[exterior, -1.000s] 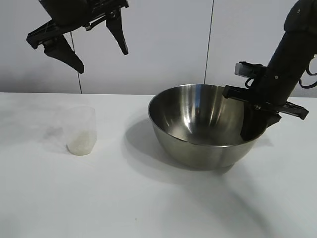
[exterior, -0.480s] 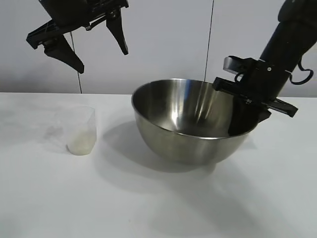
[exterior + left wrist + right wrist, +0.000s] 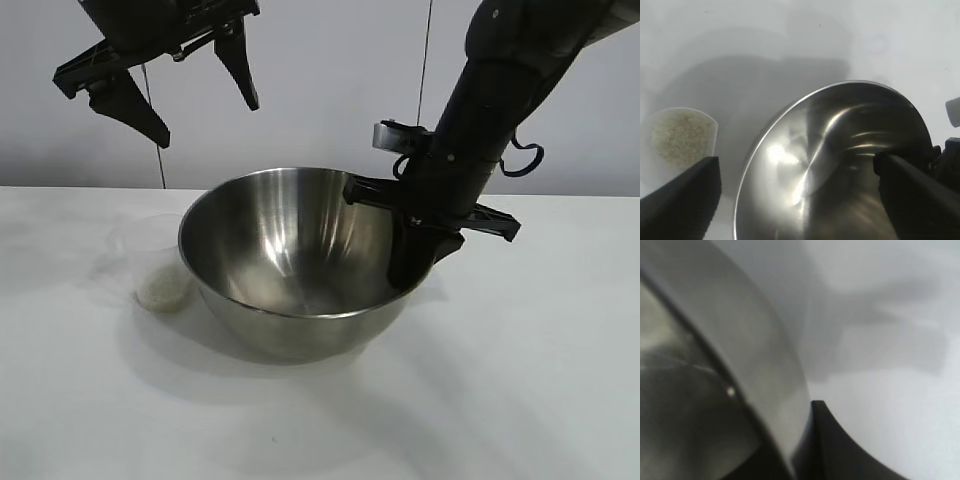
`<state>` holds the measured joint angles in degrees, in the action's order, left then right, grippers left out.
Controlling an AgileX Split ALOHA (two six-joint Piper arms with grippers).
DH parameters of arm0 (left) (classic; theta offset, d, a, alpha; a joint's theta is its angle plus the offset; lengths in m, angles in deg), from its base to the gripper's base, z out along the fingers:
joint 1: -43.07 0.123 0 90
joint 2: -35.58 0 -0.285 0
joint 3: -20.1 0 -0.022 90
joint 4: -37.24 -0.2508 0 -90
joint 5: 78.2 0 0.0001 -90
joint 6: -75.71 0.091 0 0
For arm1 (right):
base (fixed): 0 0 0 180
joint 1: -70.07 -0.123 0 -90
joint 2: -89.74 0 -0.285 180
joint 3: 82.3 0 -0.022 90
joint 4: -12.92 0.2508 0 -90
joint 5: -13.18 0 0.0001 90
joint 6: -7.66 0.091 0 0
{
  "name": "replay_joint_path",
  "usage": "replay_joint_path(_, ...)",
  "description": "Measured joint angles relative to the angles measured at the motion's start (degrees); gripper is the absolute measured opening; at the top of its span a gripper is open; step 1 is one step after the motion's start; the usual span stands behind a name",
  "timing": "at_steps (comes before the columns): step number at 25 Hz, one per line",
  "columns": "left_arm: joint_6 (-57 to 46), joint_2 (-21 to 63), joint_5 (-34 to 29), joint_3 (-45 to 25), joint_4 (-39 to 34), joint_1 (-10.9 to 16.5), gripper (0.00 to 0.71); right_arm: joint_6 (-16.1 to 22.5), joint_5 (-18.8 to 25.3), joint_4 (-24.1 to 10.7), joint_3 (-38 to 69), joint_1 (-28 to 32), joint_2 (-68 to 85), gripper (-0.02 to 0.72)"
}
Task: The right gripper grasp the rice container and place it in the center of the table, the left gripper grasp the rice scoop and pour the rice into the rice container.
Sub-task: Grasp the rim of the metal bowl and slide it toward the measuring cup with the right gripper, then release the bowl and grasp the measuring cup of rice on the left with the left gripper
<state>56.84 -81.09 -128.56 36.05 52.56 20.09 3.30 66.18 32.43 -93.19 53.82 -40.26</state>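
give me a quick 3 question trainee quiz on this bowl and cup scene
1. True or false: the right gripper has its jaws clamped on the rim of the rice container.
2. Multiple choice: where is the rice? A) in the steel bowl B) in the rice scoop C) spilled on the table
3. Short answer: what is the left gripper holding?

Key
1. True; one jaw sits inside the bowl, the other outside its wall.
2. B; the bowl is bare inside.
3. Nothing; it hangs above the scoop with jaws spread wide.
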Motion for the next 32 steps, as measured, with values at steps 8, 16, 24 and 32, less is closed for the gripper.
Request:
replay_joint_path(8, 0.0, 0.0, 0.2, 0.0, 0.0, 0.0, 0.622, 2.1, 0.0, 0.1, 0.0, 0.1, -0.1, 0.211)
replay_joint_path(16, 0.0, 0.0, 0.3, 0.0, 0.0, 0.0, 0.622, 2.6, 4.8, 0.1, -1.1, 1.1, -0.5, 0.547)
replay_joint_path(24, 0.0, 0.0, 0.7, 0.0, 0.0, 0.0, 0.622, 2.8, 15.6, -1.1, -12.1, 6.0, 3.3, 0.57)
replay_joint_path(32, 0.0, 0.0, 0.7, 0.0, 0.0, 0.0, 0.622, 2.8, 17.0, -3.3, -15.1, 13.1, 10.8, 0.545)
